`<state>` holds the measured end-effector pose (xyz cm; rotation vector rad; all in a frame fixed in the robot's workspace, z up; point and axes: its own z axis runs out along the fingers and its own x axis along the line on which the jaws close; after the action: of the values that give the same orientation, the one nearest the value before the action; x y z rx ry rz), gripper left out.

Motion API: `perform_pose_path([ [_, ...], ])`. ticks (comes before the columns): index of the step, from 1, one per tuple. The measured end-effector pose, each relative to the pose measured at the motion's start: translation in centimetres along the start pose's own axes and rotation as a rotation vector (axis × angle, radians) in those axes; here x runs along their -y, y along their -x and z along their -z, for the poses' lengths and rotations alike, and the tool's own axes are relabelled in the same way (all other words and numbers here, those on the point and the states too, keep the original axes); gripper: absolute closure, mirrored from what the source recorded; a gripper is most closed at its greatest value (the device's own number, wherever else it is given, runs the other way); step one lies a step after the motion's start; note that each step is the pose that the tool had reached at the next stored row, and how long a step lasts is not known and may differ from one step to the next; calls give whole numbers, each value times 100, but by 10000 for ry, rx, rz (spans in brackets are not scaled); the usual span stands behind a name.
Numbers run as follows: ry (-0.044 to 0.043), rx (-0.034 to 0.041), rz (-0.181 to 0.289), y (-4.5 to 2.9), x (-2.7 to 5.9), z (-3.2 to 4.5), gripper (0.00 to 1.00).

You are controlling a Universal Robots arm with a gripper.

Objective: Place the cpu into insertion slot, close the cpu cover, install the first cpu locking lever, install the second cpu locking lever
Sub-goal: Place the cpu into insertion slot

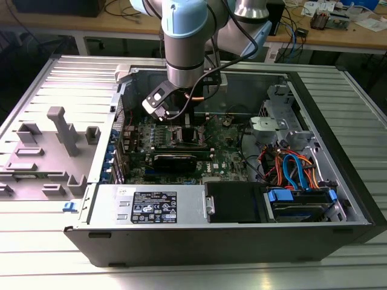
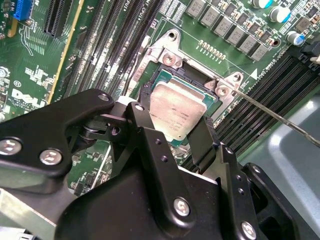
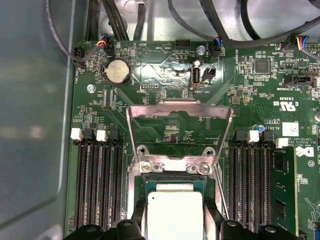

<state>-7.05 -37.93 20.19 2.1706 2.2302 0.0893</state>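
The pincer (image 2: 173,128) pinches the cpu (image 2: 177,110) by two opposite edges, low in the socket (image 2: 166,76) on the green board (image 3: 150,65) — the cover (image 3: 180,104) stands open.

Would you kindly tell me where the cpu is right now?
In both wrist views the cpu lies over its socket on the green motherboard, between two banks of black memory slots, beside the hinge of the raised cpu cover.

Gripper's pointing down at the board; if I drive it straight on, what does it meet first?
Probably the open dark socket beneath the small square silvery-tan cpu held between the fingers of the gripper; the gap looks slight, but depth is unclear. The thin silvery cpu cover stands raised.
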Motion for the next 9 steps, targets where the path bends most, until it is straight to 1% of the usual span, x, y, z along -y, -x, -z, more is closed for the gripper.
perform_pose_path([
  [5, -1, 4, -42, -1, 0, -7, 46],
  [9, 2, 13, -182, -2, -3, -12, 46],
])
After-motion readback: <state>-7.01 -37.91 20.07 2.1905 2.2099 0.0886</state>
